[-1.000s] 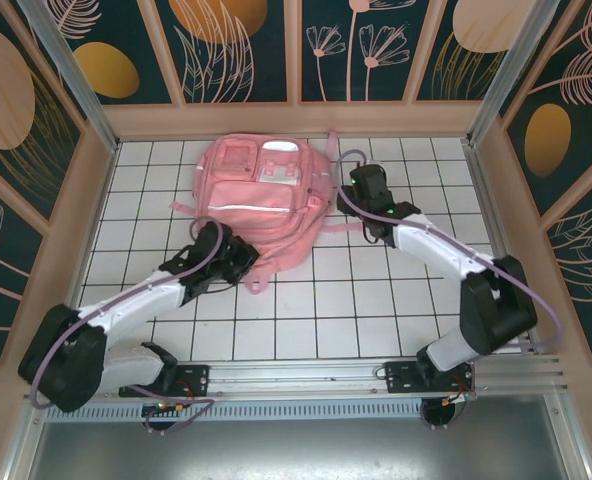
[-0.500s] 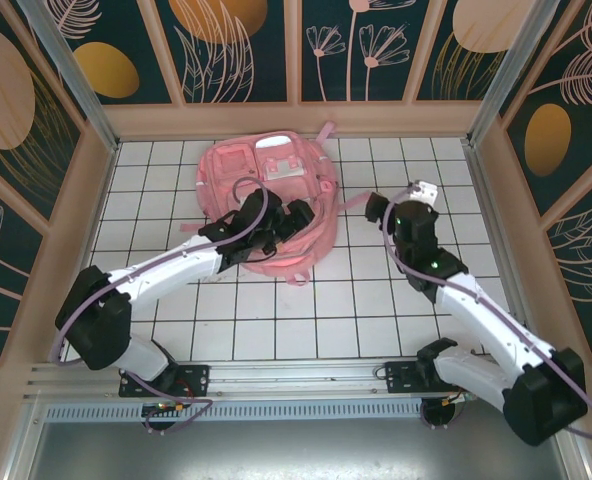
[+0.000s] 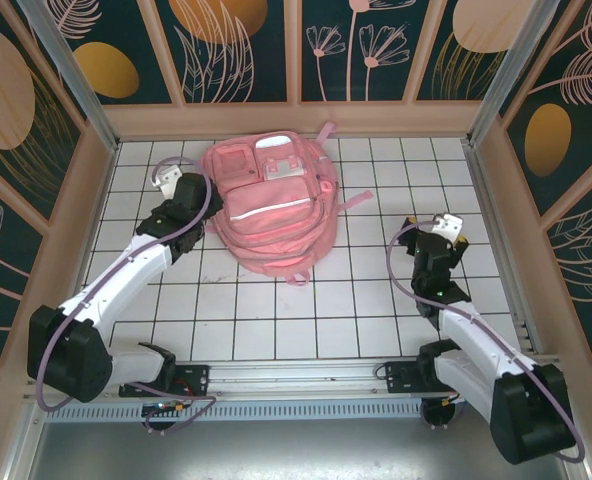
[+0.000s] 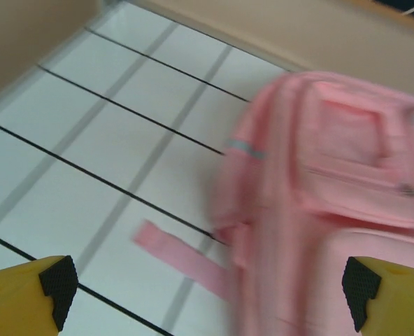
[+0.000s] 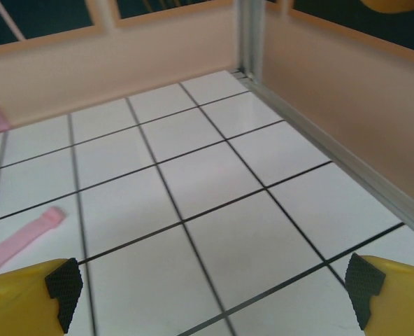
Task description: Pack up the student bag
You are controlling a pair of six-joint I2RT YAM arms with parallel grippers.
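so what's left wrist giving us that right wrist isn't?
Left wrist: the student bag, blurred, with front pockets and a bit of pale stripe, close ahead of the open left gripper. Right wrist: the enclosure's corner post and side wall, beyond the open right gripper. Both: the white gridded table, a pink strap lying flat on it, and nothing between the fingers.

White gridded table (image 3: 361, 300), the pink student bag (image 3: 271, 205) flat upon its far middle
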